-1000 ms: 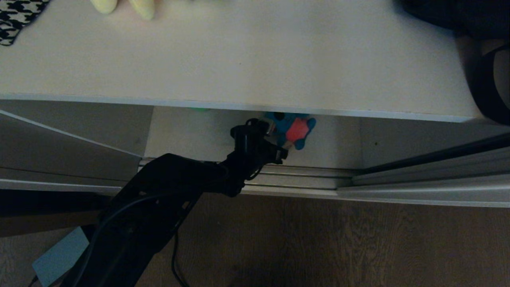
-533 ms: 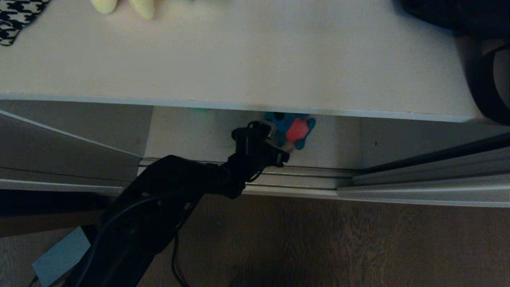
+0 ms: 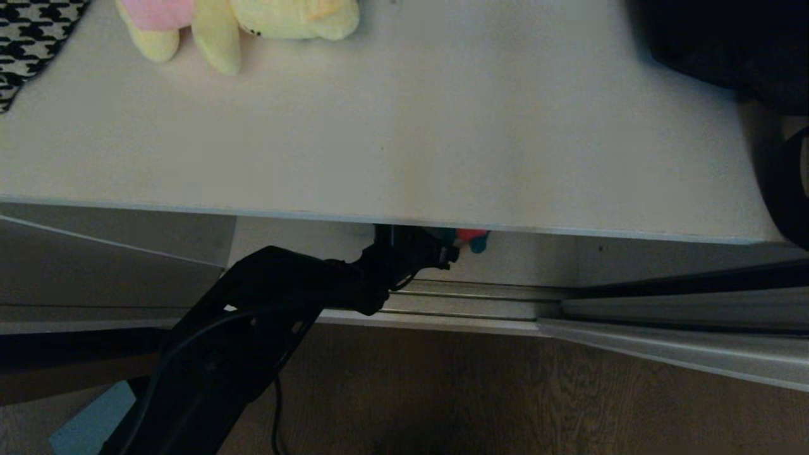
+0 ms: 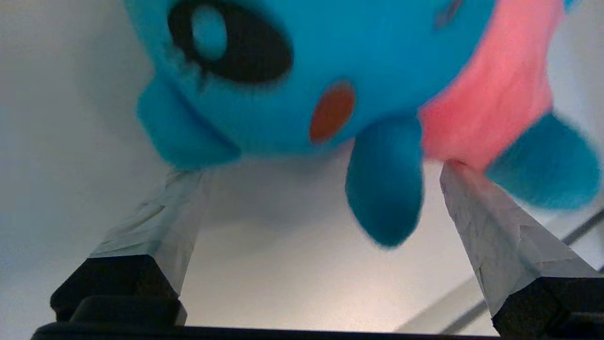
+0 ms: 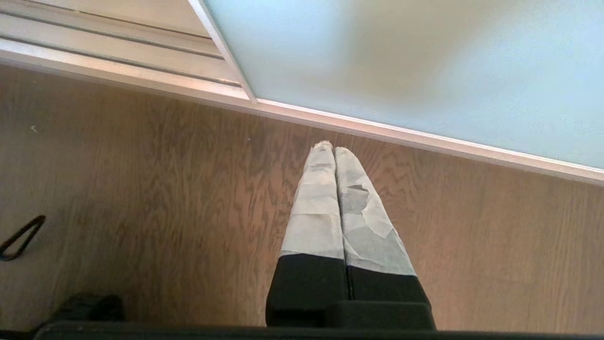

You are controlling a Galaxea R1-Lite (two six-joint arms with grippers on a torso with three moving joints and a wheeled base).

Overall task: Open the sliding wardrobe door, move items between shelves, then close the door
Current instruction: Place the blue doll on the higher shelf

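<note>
Left gripper (image 4: 321,179) under front edge of upper off-white wardrobe shelf (image 3: 404,145), taped fingers (image 4: 476,217) spread wide, straddling small blue plush toy with pink back and black eye (image 4: 292,66); tips touch it, nothing clamped.

Toy lies on lower beige shelf board (image 4: 264,274), near front edge by door track.

Advice: push deeper so pads bracket body, not dangling limb, then close gently.

Upper shelf, back left corner: pale yellow plush with pink part (image 3: 253,25).

Right gripper (image 5: 334,151) parked over brown wood-grain floor (image 5: 141,189), fingers pressed together, empty, beside frosted blue-green glass sliding door (image 5: 424,61).

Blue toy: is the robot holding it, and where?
Not yet. The left gripper is open, its fingertips just meeting the blue plush toy. The right gripper holds nothing.
</note>
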